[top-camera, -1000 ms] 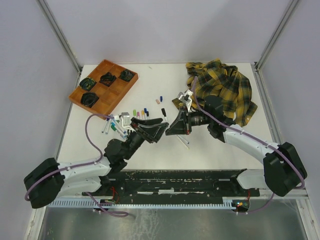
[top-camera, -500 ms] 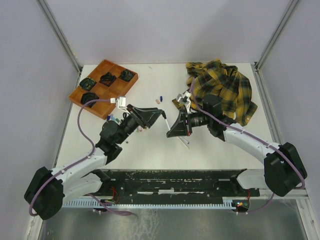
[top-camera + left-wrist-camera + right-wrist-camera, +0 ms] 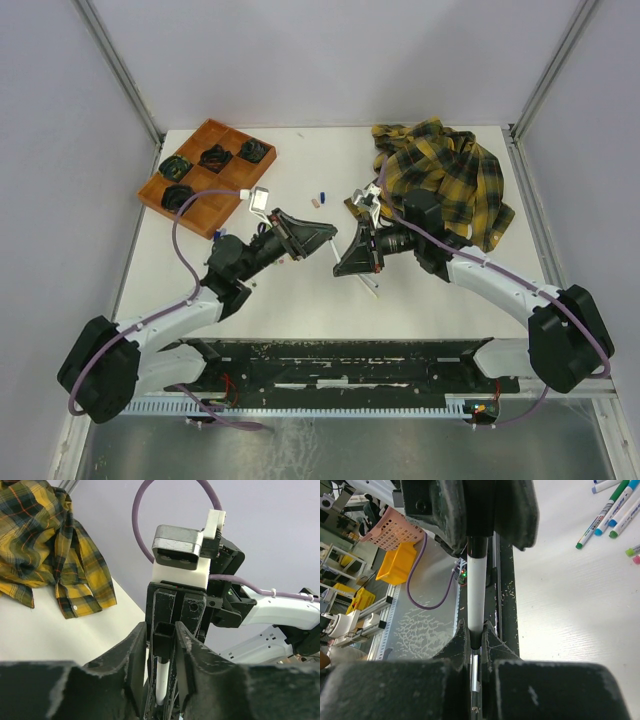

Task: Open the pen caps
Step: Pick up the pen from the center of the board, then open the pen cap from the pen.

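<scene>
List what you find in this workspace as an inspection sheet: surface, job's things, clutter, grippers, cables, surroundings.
Surface: white table.
Job's things: black cap on the held white marker; loose caps on the table; loose markers lying nearby.
Clutter: plaid shirt; orange tray holding dark coils.
Grippers: right gripper shut on the marker barrel; left gripper fingers either side of the cap end, grip unclear.
Cables: purple cable along each arm.
Surroundings: pale walls; pink basket and yellow bin beyond the table.
</scene>
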`<action>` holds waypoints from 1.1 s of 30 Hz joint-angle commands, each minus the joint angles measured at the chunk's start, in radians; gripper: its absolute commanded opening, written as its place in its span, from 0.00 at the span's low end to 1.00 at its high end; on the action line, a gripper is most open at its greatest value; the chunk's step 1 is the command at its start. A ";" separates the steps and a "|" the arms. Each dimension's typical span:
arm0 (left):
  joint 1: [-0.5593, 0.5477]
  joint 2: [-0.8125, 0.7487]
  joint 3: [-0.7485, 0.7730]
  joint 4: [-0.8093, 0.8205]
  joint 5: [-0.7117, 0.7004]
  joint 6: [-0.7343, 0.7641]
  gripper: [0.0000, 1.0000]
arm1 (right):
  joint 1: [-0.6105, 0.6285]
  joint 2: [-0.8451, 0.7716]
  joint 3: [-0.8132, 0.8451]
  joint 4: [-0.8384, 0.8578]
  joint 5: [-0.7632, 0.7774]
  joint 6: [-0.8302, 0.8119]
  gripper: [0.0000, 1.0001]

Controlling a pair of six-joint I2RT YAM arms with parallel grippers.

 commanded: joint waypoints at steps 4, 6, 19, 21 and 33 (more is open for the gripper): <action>0.003 0.019 0.052 0.087 0.053 -0.037 0.09 | 0.005 -0.006 0.067 -0.054 -0.010 -0.047 0.00; 0.003 0.020 0.052 0.086 0.053 -0.033 0.03 | 0.005 -0.006 0.074 -0.078 -0.008 -0.063 0.00; -0.053 0.087 0.005 0.174 -0.018 -0.031 0.03 | -0.005 -0.006 0.045 0.074 0.045 0.122 0.39; -0.064 0.103 0.006 0.188 -0.026 -0.031 0.03 | -0.005 -0.006 0.041 0.078 0.054 0.125 0.39; -0.033 0.022 0.016 0.167 -0.159 0.058 0.03 | -0.007 0.015 0.055 -0.007 0.063 0.074 0.00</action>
